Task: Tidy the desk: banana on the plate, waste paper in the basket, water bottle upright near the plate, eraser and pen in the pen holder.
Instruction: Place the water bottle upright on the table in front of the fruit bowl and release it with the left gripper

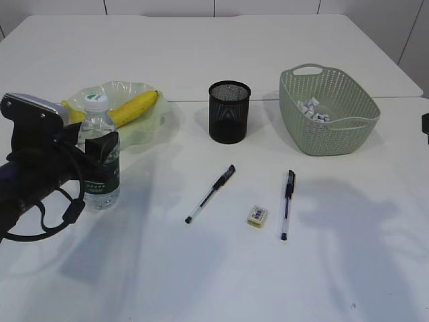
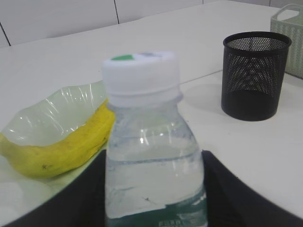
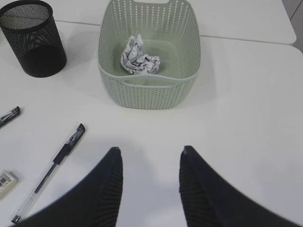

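L gripper [image 1: 100, 157], black, is closed around the small clear plastic water bottle [image 1: 100, 161] w/ white cap and dark green label; the bottle stands upright on the white table [image 1: 201, 268], just in front of the translucent pale green ruffled-rim plate [image 1: 144, 127]. L wrist view: bottle body fills the gap, dark fingers [image 2: 227, 189] on both sides of the body. The curved yellow banana [image 1: 134, 107] lies in the plate. R gripper [image 3: 149, 182] hangs over bare table, jaws apart, nothing between them, in front of the sage-green perforated plastic basket [image 3: 147, 92], which holds a crumpled ball of white waste paper [image 3: 138, 59]. The black wire-mesh cylindrical pen holder [image 1: 229, 112] stands between plate and basket. 2 clear-barrel pens w/ dark caps lie on the table in front of it: 1 slanted [image 1: 210, 194], 1 nearly straight [image 1: 287, 204]. The tiny pale yellow eraser [image 1: 257, 216] w/ barcode sticker lies between them, apart from both.
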Motion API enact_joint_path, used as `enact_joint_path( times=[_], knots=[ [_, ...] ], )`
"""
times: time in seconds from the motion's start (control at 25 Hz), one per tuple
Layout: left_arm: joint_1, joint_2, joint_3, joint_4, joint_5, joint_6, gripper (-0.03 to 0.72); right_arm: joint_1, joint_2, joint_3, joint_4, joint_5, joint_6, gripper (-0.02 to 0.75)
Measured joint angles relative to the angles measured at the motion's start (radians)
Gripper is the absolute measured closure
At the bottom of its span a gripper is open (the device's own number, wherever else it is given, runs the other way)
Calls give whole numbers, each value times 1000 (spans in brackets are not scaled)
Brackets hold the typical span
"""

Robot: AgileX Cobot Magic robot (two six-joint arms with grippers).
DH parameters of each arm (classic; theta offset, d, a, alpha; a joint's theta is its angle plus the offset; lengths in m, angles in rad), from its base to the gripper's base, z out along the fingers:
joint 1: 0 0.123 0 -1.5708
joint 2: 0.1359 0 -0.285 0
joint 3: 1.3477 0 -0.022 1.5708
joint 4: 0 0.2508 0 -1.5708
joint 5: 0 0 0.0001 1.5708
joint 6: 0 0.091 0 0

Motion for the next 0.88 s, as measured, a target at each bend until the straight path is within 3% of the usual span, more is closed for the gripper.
enact_joint_path(
  times=[0.36,0.88],
  knots=[
    [0,0,0,0,0,0,324,0,0,0,0,0,0,436],
    [0,0,0,-9,-2,0,221,0,0,0,0,-8,0,436]
  ],
)
